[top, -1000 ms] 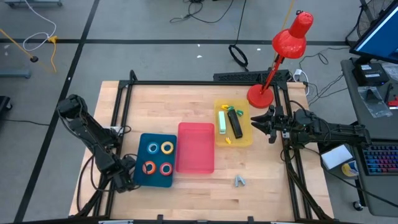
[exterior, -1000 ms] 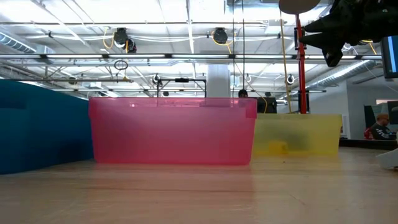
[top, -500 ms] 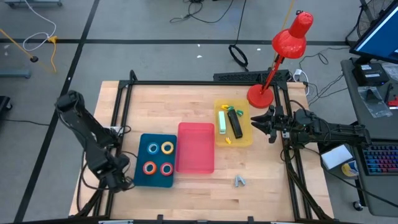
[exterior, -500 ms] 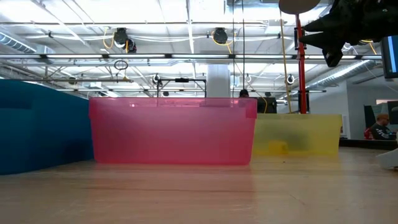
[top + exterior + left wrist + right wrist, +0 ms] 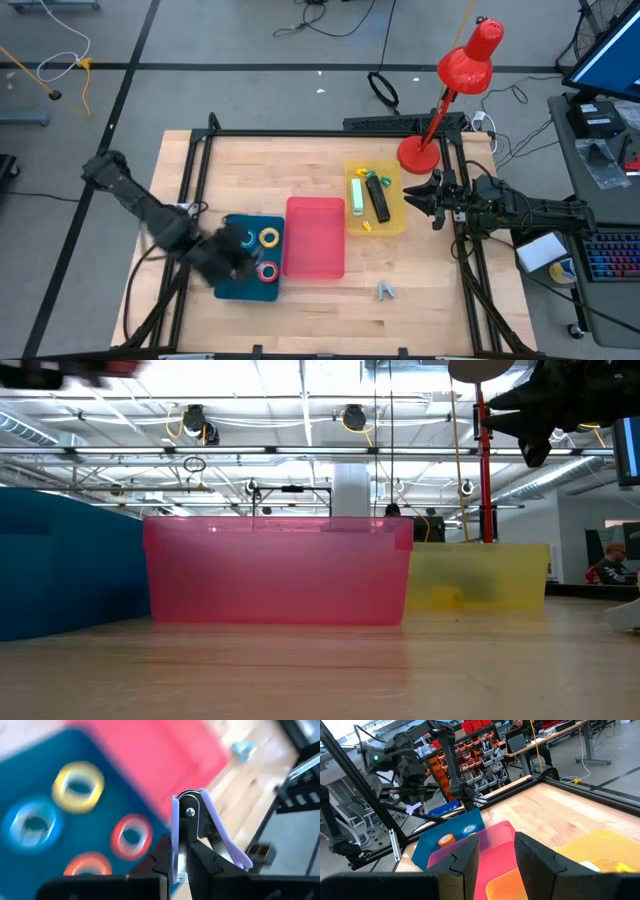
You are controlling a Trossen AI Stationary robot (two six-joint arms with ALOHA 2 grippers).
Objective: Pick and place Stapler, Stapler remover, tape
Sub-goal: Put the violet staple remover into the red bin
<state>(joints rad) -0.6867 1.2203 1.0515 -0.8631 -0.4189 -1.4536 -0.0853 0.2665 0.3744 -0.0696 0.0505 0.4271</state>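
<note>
The pink rectangular plastic bin (image 5: 314, 237) sits mid-tabletop and serves as the landmark. Touching its left side is a dark blue flat tray (image 5: 232, 288) holding 4 small ring-shaped tape rolls: yellow (image 5: 78, 786), blue (image 5: 32, 823), red-orange (image 5: 131, 835) and orange (image 5: 87, 867). The left pincer (image 5: 186, 802) hangs over that tray, above the rolls, its 2 fingers closed on a purple-handled staple remover.

On the bin's right side stands a yellow translucent tray (image 5: 396, 224) with the black stapler (image 5: 378, 199) lying in it. The right pincer (image 5: 432, 200) waits just beyond that tray, fingers apart and empty. The small grey-blue staple remover (image 5: 385, 291) lies on bare wood in front of the bin's right corner.

The rolls look light and stiff, with smooth rims that could slip. Each would likely be best taken with 1 finger through the pale centre hole and 1 outside, pinching the wall. The pincer would have to spread first.
</note>
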